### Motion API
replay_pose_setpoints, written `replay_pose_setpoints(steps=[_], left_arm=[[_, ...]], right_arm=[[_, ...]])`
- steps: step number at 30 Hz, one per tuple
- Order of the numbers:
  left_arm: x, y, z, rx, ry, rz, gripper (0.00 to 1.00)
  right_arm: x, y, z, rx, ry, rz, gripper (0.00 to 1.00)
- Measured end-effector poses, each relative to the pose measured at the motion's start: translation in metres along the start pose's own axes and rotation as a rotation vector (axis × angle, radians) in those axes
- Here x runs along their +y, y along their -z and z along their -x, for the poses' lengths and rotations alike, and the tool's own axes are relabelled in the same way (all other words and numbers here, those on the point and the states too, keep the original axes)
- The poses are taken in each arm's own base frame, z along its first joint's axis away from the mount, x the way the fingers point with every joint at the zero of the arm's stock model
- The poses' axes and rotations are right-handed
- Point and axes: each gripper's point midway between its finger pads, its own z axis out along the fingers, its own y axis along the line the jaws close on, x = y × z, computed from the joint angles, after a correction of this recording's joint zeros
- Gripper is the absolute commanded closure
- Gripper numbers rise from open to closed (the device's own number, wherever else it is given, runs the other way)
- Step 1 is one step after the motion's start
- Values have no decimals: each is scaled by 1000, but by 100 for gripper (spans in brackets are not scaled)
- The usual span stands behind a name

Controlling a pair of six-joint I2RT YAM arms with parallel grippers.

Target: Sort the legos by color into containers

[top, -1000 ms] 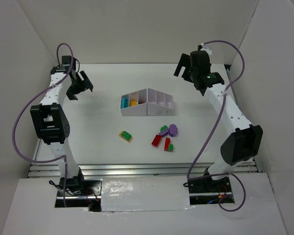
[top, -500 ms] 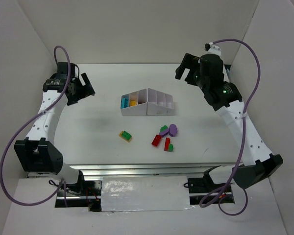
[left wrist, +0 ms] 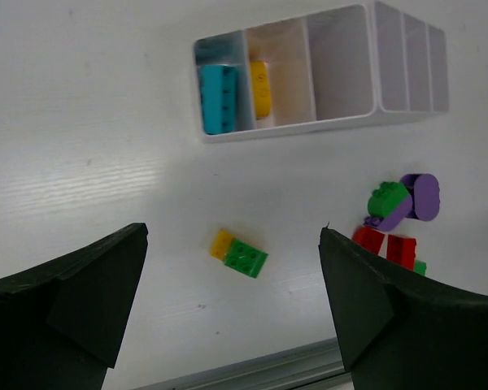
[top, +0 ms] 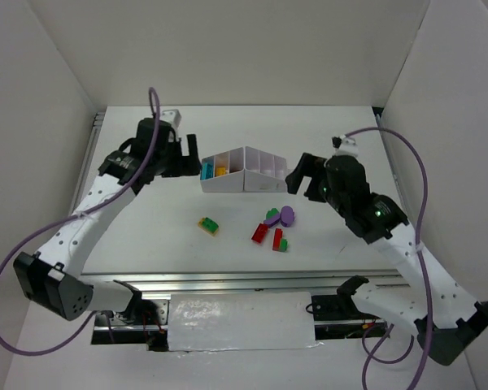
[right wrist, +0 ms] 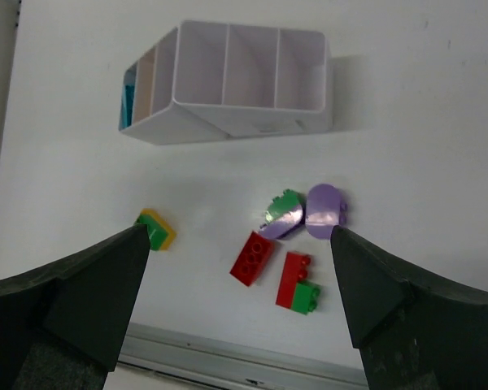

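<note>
On white tabletop (top: 171, 244), loose legos (top: 260, 233), divided tray (top: 244, 182), seemingly plain walls (top: 244, 49)

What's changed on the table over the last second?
The left arm swung inward. The left arm now reaches to the left end of the tray. The right arm pulled nearer, to the tray's right end. Both sets of jaws are open and empty. The tray and the loose bricks haven't moved.
</note>
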Motion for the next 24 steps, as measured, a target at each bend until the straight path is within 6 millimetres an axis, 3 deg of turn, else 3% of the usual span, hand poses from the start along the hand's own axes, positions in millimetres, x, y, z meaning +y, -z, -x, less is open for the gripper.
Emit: replay_pose_setpoints(steps=[3,8,12,24], left_arm=[[-42,-18,-5,31,-71,-66,0],[-89,-51,-18,83,-132,-82,0],[-90,-59,-34,120,-146,-45,0],[-87,-62,-41,112,-133,-61,0]], right_arm=[[-18,18,-15,-11,-24,-8,0],[-19,43,1,-96,-59,29,0],[-24,51,-1,-119,-64,41,0],[-24,46,-2,-131,-23,53,0]])
